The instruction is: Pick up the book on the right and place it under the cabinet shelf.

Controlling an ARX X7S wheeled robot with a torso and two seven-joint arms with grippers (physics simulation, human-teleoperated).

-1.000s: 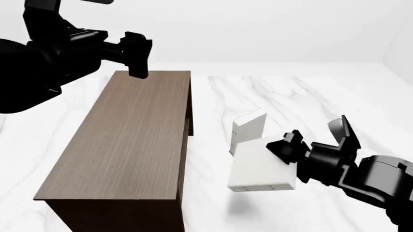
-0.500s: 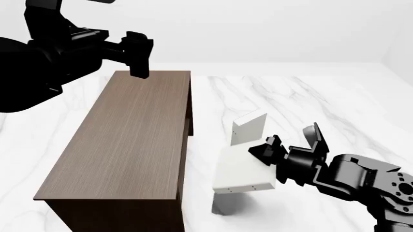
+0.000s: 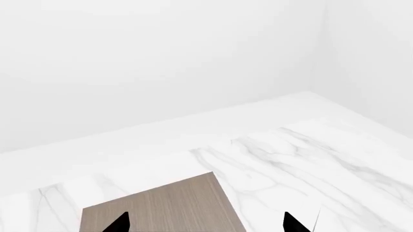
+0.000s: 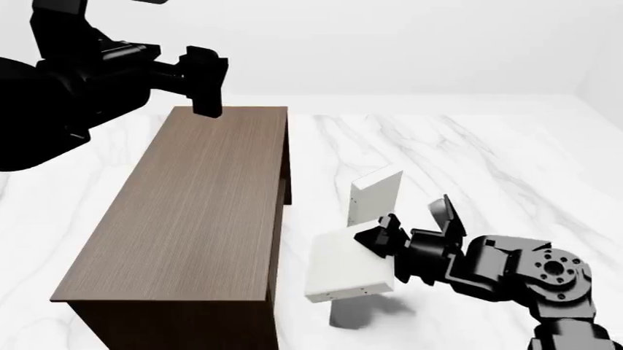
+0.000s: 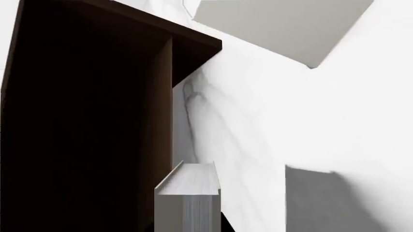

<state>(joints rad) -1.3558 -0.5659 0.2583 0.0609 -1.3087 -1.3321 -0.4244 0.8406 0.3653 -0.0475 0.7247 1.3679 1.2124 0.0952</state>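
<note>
The right gripper (image 4: 381, 239) is clamped on the thin pale book (image 4: 349, 267), gripping it by its rear edge and carrying it flat, clear of the marble floor (image 4: 467, 153) with a shadow under it. Held level like that, I'd say, so it can slide straight into the dark space beneath the top of the cabinet shelf (image 4: 195, 204). The book hangs just beside the cabinet's open side, near its front corner, not yet inside. Behind it the thicker white book (image 4: 375, 194) stands on edge on the floor, untouched.

From the right wrist view the book's fore-edge (image 5: 189, 198) points toward the opening, and an upright divider (image 5: 164, 125) shows inside, but the interior is nearly black; I can't tell how deep the bay is or whether anything sits in it.

The left gripper (image 4: 206, 82) hovers above the far end of the cabinet top, parked out of the way as I read it. Its wrist view shows two dark fingertips (image 3: 117, 223) set well apart with nothing between them, so spread and empty, though most of them is cut off at the frame edge.
</note>
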